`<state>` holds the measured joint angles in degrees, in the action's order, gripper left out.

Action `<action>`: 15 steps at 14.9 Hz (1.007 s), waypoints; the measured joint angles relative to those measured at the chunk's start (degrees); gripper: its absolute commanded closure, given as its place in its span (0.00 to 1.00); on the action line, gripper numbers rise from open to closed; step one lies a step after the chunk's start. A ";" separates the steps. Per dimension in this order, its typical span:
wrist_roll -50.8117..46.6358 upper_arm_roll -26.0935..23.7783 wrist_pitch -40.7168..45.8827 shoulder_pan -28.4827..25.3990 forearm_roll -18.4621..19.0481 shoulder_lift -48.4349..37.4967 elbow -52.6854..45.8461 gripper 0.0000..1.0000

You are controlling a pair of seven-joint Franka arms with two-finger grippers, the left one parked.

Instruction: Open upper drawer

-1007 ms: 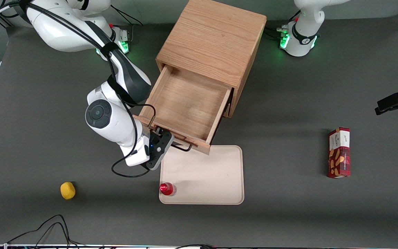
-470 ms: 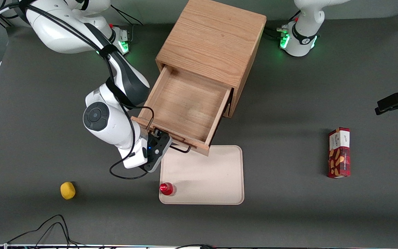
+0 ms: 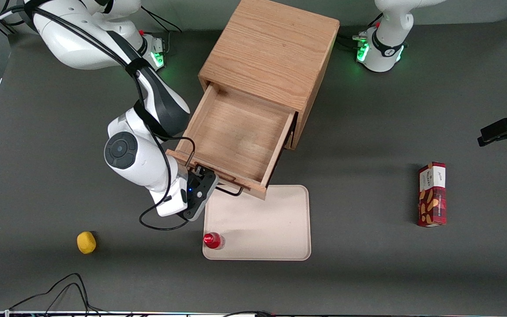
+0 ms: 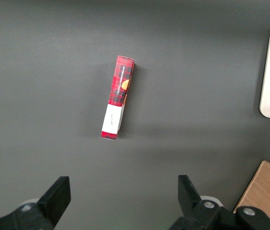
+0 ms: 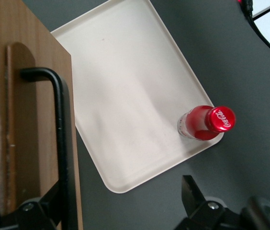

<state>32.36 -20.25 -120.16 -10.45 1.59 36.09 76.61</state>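
Observation:
The upper drawer (image 3: 238,132) of the light oak cabinet (image 3: 271,48) stands pulled far out, its inside bare. Its long black wire handle (image 3: 231,191) runs along the front, which faces the front camera and hangs over the tray's edge. My right gripper (image 3: 200,172) is at the end of the handle toward the working arm's end of the table. In the right wrist view the gripper (image 5: 120,191) is open: one finger (image 5: 49,203) lies against the handle bar (image 5: 63,143) by the drawer front (image 5: 15,120), the other finger (image 5: 190,191) stands well apart over the table. The bottom drawer is hidden under the upper one.
A cream tray (image 3: 262,224) lies in front of the drawer with a red-capped cola bottle (image 3: 213,240) at its corner; both show in the right wrist view, tray (image 5: 125,96) and bottle (image 5: 207,123). A yellow lemon (image 3: 86,242) lies toward the working arm's end, a red snack box (image 3: 432,194) toward the parked arm's.
My wrist and the drawer's front corner have barely moved. The drawer stays wide open.

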 measured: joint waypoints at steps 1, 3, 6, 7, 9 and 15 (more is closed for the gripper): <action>0.00 0.00 0.61 0.02 -0.56 -0.09 -0.54 0.00; 0.00 0.01 1.68 0.07 -1.44 -0.43 -1.57 0.00; 0.02 0.02 2.62 0.35 -3.36 -1.47 -2.52 0.00; 0.02 0.03 3.08 0.46 -3.91 -2.12 -2.73 0.00; -0.03 0.61 3.38 0.77 -4.26 -4.62 -3.06 0.00; -2.28 9.89 8.46 4.74 -9.74 -17.16 -0.73 0.00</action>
<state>30.08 -10.36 -111.69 -5.71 -8.15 18.92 75.88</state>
